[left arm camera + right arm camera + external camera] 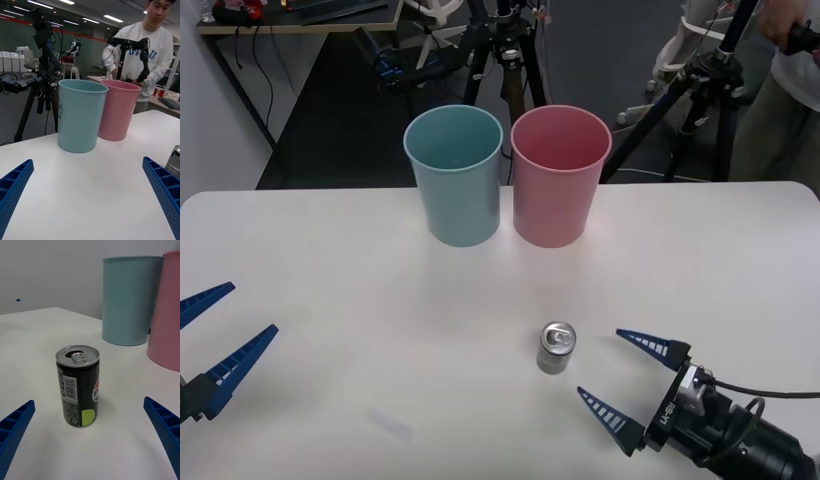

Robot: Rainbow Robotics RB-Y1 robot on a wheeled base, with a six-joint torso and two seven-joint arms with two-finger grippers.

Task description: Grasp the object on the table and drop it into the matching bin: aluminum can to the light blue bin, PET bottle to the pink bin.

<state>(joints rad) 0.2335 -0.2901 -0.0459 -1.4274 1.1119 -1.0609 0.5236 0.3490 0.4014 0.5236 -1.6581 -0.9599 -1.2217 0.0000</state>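
- The can (557, 347) stands upright on the white tabletop (330, 260), near the middle; its dark label carries a barcode, a green spot and red-and-white lettering too cut off to read.
- The right end effector (616, 372) is spread wide just beside the can, not touching it.
- The left end effector (213, 325) hangs spread at the tabletop's left edge.
- The light blue bin (455, 175) and pink bin (559, 175) stand side by side at the back; nothing stands between them and the can.

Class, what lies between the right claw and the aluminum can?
Nothing: in the front view, bare table separates the open right claw from the aluminum can.
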